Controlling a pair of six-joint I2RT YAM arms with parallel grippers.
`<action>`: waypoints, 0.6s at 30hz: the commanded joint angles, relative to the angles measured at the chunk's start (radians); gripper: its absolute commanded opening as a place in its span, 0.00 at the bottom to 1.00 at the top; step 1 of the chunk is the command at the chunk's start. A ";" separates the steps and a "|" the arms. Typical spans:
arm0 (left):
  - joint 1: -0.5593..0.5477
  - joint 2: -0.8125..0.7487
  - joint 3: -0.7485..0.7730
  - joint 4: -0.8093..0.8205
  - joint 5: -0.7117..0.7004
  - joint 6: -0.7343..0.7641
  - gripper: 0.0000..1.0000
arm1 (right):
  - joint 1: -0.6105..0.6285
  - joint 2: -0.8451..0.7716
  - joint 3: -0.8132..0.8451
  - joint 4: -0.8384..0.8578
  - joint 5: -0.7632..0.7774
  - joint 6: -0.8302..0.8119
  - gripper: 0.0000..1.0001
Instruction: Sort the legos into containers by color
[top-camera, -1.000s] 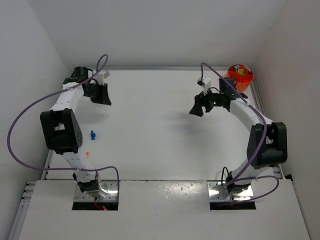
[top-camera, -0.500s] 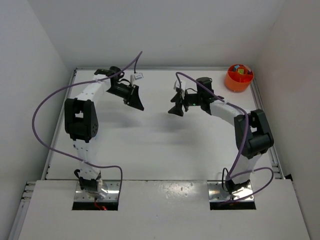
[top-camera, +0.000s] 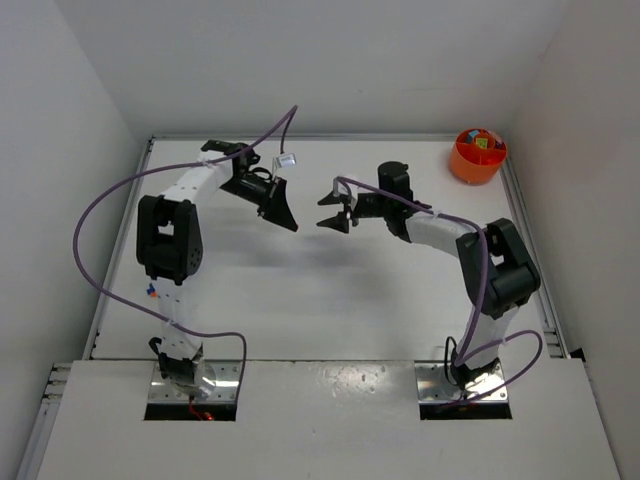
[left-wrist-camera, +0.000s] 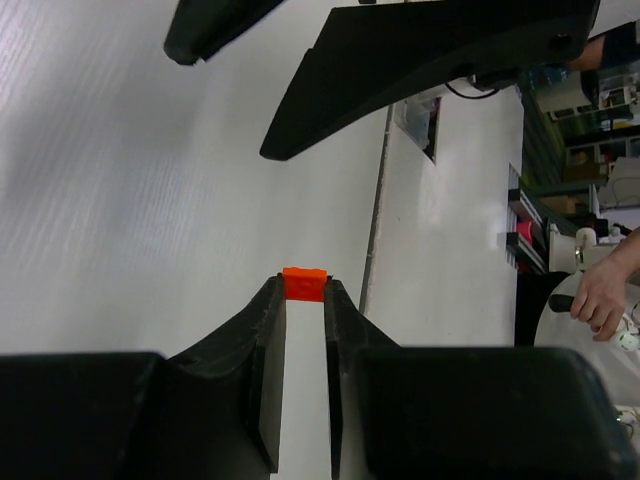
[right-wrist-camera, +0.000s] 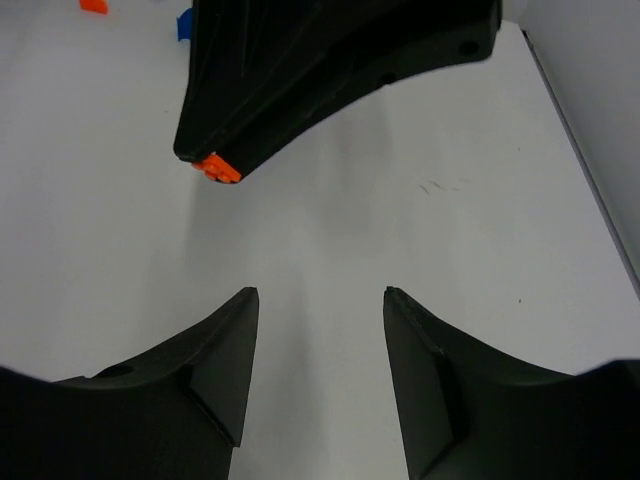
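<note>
Nearly tip to tip, both arms reaching inward, left tool (left-wrist-camera: 303, 300) pinching orange lego (left-wrist-camera: 305, 283), right tool (right-wrist-camera: 320, 297) parted.

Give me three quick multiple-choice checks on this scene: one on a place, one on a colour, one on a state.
1. Where on the table is the orange tub? A far right corner; B between the arms; C near left edge.
2. What colour is the brick in the left gripper? A blue; B orange; C yellow.
3. How is the right gripper? A shut on a brick; B shut, empty; C open, empty.
A: the top view shows it in that corner. B: orange shows in its grip. C: its jaws stand apart with only table between them.
</note>
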 joint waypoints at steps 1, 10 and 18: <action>-0.015 0.007 0.012 -0.032 0.043 0.060 0.00 | 0.025 0.003 0.024 0.045 -0.117 -0.120 0.53; -0.044 0.036 -0.019 -0.032 0.052 0.060 0.00 | 0.088 0.055 0.142 -0.209 -0.187 -0.267 0.53; -0.053 0.036 -0.028 -0.032 0.062 0.070 0.00 | 0.116 0.065 0.153 -0.242 -0.197 -0.298 0.45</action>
